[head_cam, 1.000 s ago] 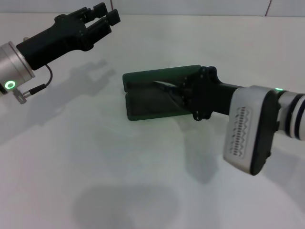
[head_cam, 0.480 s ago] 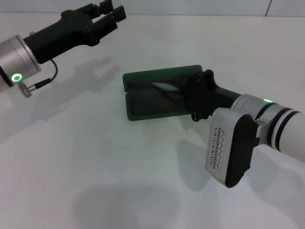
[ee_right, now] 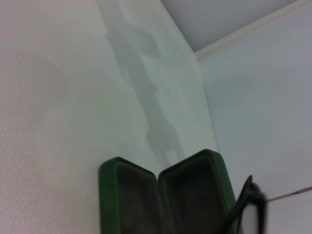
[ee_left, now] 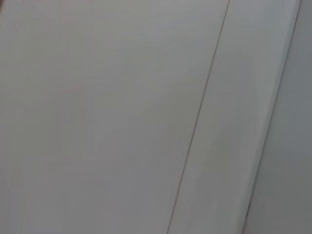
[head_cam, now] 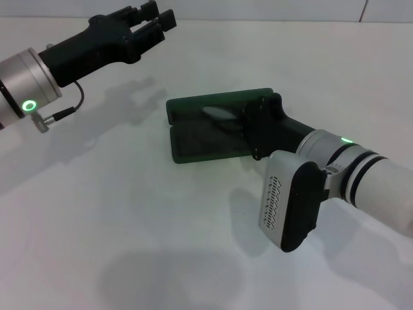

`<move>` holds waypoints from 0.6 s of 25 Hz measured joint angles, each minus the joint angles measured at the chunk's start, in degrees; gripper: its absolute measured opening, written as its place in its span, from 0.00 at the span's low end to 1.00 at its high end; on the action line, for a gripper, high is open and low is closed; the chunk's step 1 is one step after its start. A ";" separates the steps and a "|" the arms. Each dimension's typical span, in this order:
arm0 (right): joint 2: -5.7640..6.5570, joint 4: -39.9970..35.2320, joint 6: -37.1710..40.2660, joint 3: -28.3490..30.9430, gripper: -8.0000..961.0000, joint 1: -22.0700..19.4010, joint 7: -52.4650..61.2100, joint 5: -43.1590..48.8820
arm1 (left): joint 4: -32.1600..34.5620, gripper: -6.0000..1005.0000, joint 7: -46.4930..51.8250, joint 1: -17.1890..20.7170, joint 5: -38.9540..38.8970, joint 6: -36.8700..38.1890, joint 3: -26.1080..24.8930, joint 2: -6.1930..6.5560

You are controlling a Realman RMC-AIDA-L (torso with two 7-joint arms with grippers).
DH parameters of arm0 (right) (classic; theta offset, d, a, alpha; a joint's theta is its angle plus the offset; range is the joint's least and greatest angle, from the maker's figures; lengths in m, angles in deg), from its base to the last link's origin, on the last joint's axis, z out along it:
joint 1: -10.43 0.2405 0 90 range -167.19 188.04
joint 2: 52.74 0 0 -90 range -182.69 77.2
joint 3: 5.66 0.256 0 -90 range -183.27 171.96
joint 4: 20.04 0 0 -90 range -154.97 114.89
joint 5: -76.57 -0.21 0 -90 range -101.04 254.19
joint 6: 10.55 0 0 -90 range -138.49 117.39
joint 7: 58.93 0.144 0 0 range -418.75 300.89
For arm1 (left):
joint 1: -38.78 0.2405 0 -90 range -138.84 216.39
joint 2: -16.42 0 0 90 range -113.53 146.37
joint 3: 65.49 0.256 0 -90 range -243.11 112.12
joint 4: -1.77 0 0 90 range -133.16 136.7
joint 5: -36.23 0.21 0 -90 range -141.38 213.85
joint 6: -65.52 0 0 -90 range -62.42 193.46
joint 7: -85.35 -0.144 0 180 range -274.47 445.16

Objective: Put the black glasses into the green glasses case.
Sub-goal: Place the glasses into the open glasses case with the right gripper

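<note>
The green glasses case (head_cam: 200,139) lies open at the middle of the white table, lid toward the back. It also shows in the right wrist view (ee_right: 136,195), both halves empty and dark inside. My right gripper (head_cam: 245,126) is over the case's right end, shut on the black glasses (head_cam: 222,119), which stick out leftward just above the open case. In the right wrist view the glasses (ee_right: 249,204) hang over the edge of one case half. My left gripper (head_cam: 157,16) is open and empty, raised at the far left back, well away from the case.
The white table (head_cam: 129,213) is bare around the case. A pale wall runs along the back. The right arm's wrist housing (head_cam: 287,203) hangs low over the table at front right. The left wrist view shows only pale wall.
The right arm has swung its wrist housing down and to the left while the gripper stays over the case with the glasses. The left gripper has drifted slightly right and back.
</note>
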 joint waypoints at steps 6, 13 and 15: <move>-0.03 0.35 0.60 -1.40 0.14 0.24 -0.17 -0.21 | -0.69 0.47 -0.07 -0.31 0.32 -0.01 0.06 -0.02; -0.01 0.18 0.79 -1.10 0.19 -0.25 0.06 -0.83 | -0.72 0.47 -0.10 -0.17 0.34 -0.01 0.08 -0.11; 0.00 -0.42 1.51 -0.91 0.22 -0.36 0.08 -2.05 | -0.73 0.47 -0.11 -0.05 0.34 0.00 0.08 -0.11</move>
